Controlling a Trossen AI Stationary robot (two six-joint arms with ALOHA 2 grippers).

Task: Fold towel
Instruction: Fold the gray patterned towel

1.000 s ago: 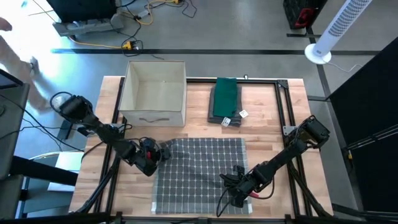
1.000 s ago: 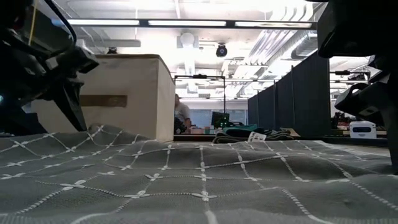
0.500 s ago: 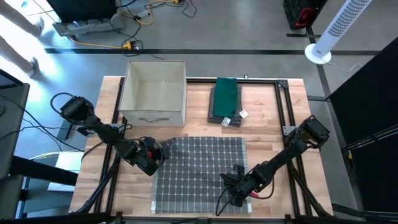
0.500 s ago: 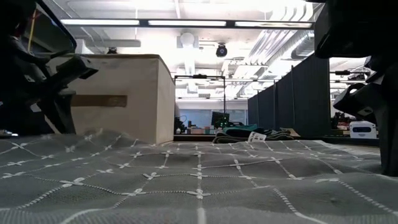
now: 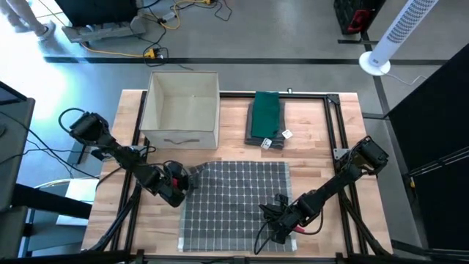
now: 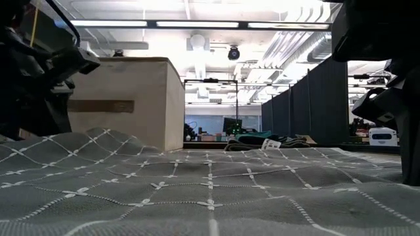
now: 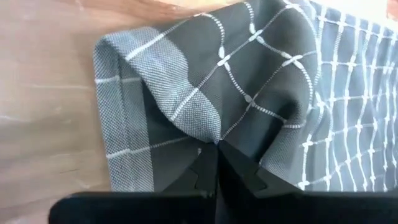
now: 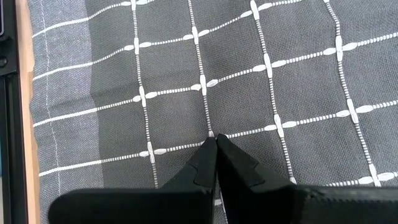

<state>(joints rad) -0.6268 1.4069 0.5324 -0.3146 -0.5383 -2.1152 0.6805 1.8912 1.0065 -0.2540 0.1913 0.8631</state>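
Observation:
A grey towel [image 5: 236, 205] with a white grid pattern lies spread on the wooden table. At its far left corner, my left gripper [image 5: 183, 182] is shut on a bunched fold of it [image 7: 186, 106]. That corner stands up as a low hump [image 6: 98, 136] in the low view. My right gripper [image 5: 281, 220] is shut, and its tips rest on the flat cloth [image 8: 205, 87] near the towel's right edge [image 8: 43, 124]. My left gripper pinches a raised fold [image 7: 214, 138] of the towel between its two fingers, just inside the far left corner with its plain border [image 7: 124, 112]. The cloth puckers up around the tips; the rest lies on the table. My right gripper's shut fingertips [image 8: 208, 155] meet the towel's flat top surface from above at a slant. I cannot tell whether any cloth is caught between them. The cloth around them lies smooth on the table.
A beige open box [image 5: 183, 110] stands at the far left of the table. A folded green cloth [image 5: 265, 117] with a white tag [image 5: 286, 134] lies to its right. Black frame rails [image 5: 333, 125] run along the table's sides.
In the low view my left gripper has shifted toward the table's left edge. The towel's far left corner has risen into a hump beside it. The rest of the towel has stayed flat.

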